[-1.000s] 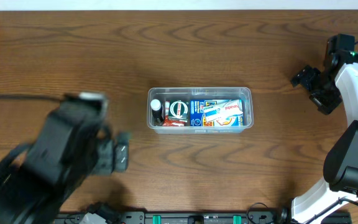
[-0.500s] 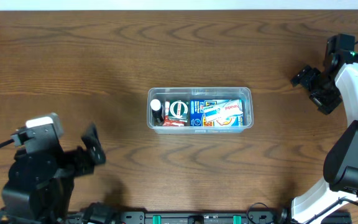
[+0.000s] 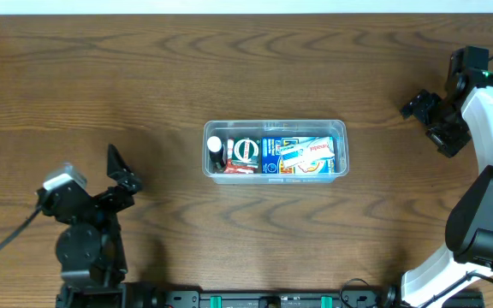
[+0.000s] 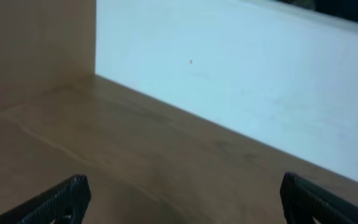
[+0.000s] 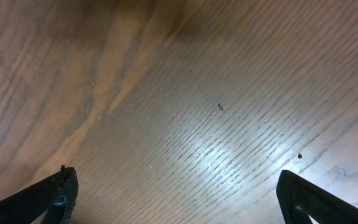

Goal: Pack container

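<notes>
Left gripper (image 3: 123,169): wide open, holds nothing. Hangs over the front left part of the brown wooden table (image 3: 229,68), well apart from the tub. In the left wrist view, shows only two black fingertips (image 4: 64,199) at the bottom corners, far apart, with table and a pale wall (image 4: 229,74) beyond.

Right gripper (image 3: 424,124): wide open too, holds nothing. Sits over the right side of the table, well apart from the tub. In the right wrist view, shows only two black tips at the bottom corners, above wood grain.

Clear see-through plastic rectangular tub with rounded corners (image 3: 274,123): stands in the middle of the table, long side running left to right. Holds small things packed close together:
- at the left end, a small black bottle with a white cap (image 3: 216,152)
- next to it, a round black-and-white thing (image 3: 245,151)
- then a blue packet (image 3: 271,152)
- on the right, a white box with red letters (image 3: 313,151), lying tilted
- along the near wall, something red (image 3: 240,170)

Hard to make out: words on the packets, too small to read. Red thing mostly hidden under the others. Both arms cut off at the picture edge.
</notes>
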Robot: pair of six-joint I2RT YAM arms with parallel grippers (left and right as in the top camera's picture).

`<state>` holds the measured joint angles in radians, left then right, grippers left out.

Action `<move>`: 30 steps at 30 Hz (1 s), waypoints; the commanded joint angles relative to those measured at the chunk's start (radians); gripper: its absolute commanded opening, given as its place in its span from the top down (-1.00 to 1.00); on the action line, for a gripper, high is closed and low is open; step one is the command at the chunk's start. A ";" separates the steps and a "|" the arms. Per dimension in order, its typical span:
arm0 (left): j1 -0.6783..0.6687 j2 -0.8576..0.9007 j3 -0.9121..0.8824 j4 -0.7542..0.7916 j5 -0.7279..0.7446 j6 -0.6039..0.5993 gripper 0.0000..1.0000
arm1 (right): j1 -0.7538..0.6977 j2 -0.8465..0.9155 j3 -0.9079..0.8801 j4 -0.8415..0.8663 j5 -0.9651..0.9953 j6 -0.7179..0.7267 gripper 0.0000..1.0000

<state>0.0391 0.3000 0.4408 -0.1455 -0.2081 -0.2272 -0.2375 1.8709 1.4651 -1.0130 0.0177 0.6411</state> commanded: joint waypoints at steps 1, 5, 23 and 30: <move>0.015 -0.066 -0.084 0.075 0.041 0.017 -0.96 | -0.001 0.007 0.008 -0.001 0.004 -0.010 -0.98; 0.017 -0.134 -0.185 0.142 0.044 0.017 -0.96 | -0.001 0.007 0.008 -0.001 0.004 -0.010 -0.99; 0.090 -0.299 -0.437 0.191 0.130 0.023 -0.96 | -0.001 0.007 0.008 -0.001 0.004 -0.010 -0.98; 0.090 -0.299 -0.437 0.078 0.146 0.099 -0.96 | -0.001 0.007 0.008 -0.001 0.004 -0.011 -0.98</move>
<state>0.1238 0.0101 0.0212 -0.0223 -0.0719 -0.1795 -0.2375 1.8709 1.4651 -1.0126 0.0177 0.6411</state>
